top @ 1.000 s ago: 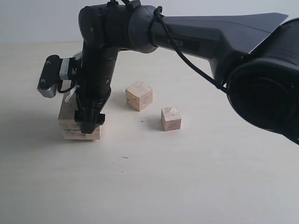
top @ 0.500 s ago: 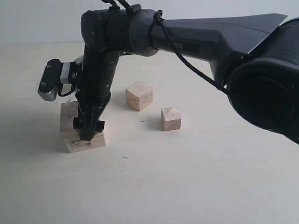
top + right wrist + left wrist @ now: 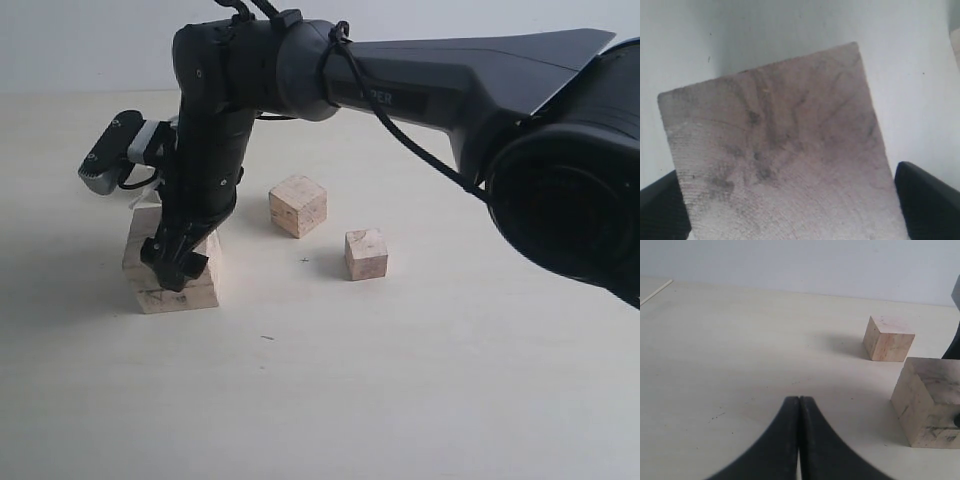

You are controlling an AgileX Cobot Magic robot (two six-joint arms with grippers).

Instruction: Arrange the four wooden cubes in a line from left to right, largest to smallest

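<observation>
Far left, the right gripper (image 3: 172, 268) straddles the largest cube (image 3: 198, 292), jaws spread wide and hiding its upper part. Whether another cube sits behind it can't be told. The cube sits flat on the table (image 3: 420, 400), top face twisted askew to the jaws. Right of it are a mid-sized cube (image 3: 298, 206), then a smaller cube (image 3: 366, 254). The left gripper (image 3: 799, 405) has its jaws pressed together.

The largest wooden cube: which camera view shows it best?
The left wrist view: the largest wooden cube is sharp, top and two sides visible, though cropped at the frame edge. In the exterior view the arm hides much of it. The right wrist view shows only its smudged top inside the open right pincer.
</observation>
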